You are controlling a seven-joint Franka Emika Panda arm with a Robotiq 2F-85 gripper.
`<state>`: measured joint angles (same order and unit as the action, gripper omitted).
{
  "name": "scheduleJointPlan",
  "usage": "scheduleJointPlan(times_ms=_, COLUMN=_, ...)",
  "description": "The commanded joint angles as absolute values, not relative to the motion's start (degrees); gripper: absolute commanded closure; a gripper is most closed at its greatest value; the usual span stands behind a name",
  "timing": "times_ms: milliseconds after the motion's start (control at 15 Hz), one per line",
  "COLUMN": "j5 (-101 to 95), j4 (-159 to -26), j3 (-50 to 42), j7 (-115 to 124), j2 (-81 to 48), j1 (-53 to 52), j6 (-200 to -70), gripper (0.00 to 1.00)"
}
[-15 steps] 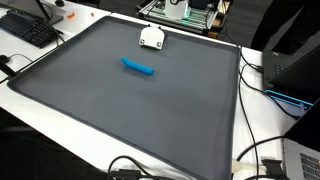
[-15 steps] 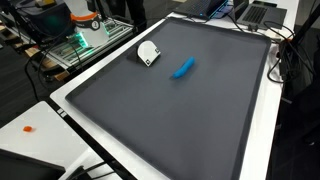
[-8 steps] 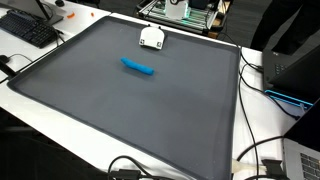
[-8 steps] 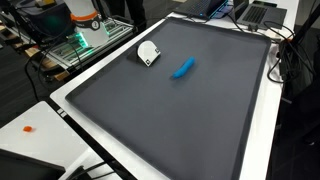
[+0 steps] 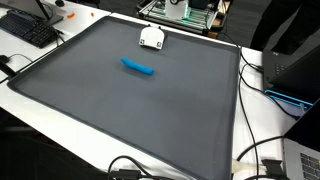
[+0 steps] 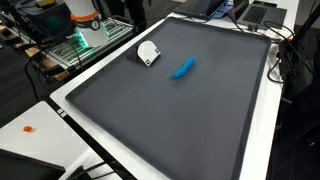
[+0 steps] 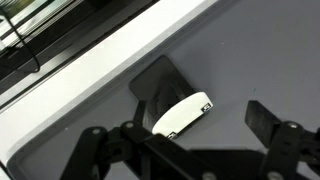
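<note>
A small white rounded object (image 5: pixel 152 37) (image 6: pixel 147 52) rests on the dark grey mat (image 5: pixel 130 110) (image 6: pixel 180 120) near one edge. A blue marker-like piece (image 5: pixel 138 67) (image 6: pixel 183 68) lies on the mat a short way from it. In the wrist view my gripper (image 7: pixel 200 118) hangs above the white object (image 7: pixel 180 115), jaws wide apart. The object shows between the two dark fingers (image 7: pixel 264 118), nearer the left one, and nothing is gripped. Only one exterior view shows the gripper.
The mat has a dark grey border (image 5: pixel 60 105) (image 6: pixel 75 110). A keyboard (image 5: pixel 28 28), cables (image 5: pixel 262 150) and a laptop (image 6: pixel 255 12) lie around it. An equipment rack (image 5: pixel 185 12) (image 6: pixel 75 40) stands just beyond the edge nearest the white object.
</note>
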<state>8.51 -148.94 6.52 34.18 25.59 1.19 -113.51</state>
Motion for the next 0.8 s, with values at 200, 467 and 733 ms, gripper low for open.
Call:
scheduleJointPlan(times_ms=200, j5=18.0, j4=-157.6, j3=7.5, j7=46.7, j2=22.2, j1=1.5, j6=-131.8, gripper=0.00)
scheduleJointPlan(times_ms=467, j5=17.8, j4=-157.7, j3=7.7, j7=55.4, j2=16.4, j1=1.7, j6=-139.5, gripper=0.00)
scheduleJointPlan(times_ms=733, j5=16.2, j4=-157.6, j3=7.0, j7=61.0, j2=11.8, j1=1.5, j6=-143.2, gripper=0.00)
